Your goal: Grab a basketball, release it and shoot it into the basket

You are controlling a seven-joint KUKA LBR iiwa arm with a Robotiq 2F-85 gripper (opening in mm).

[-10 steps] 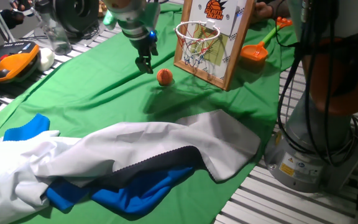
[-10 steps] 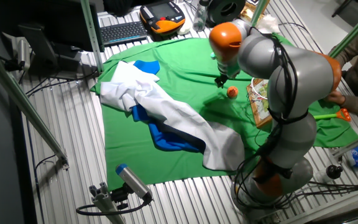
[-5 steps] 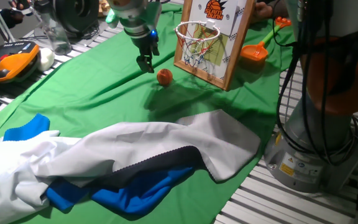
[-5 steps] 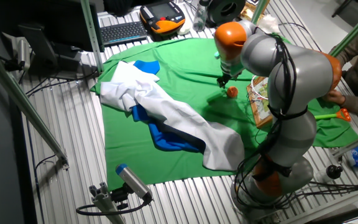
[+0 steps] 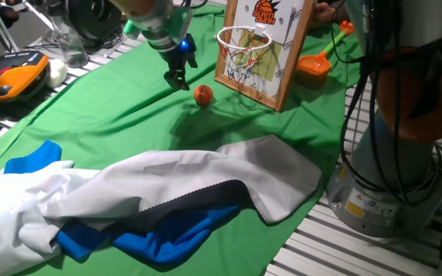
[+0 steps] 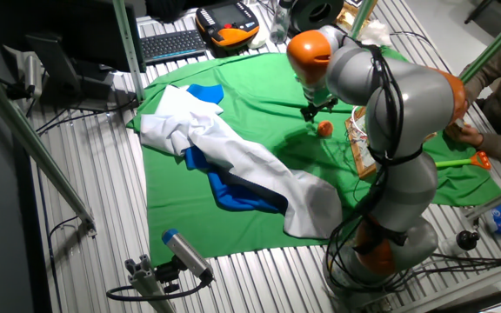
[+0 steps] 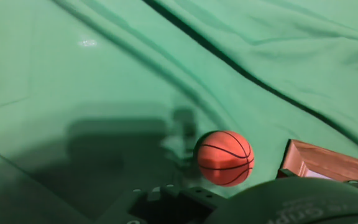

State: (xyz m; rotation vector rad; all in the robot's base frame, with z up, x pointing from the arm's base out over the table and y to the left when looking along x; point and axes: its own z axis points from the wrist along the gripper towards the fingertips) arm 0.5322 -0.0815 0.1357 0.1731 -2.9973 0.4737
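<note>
We see a wrinkled green cloth [image 5: 113, 115] spread over the table, and on its near part a crumpled white and blue garment [image 5: 152, 195]. At the far right stands the toy basket, a wood-framed white backboard with a white rim and red, white and blue net [image 5: 261, 47], and just right of it lies an orange plastic toy shovel [image 5: 317, 61]. The dark two-finger gripper [image 5: 178, 77] hangs above the cloth, left of the basket, and holds nothing; its fingers stand open. The small orange basketball with dark seam lines [image 5: 203, 94] rests on the cloth just right of the gripper, apart from it, near the foot of the backboard.
</note>
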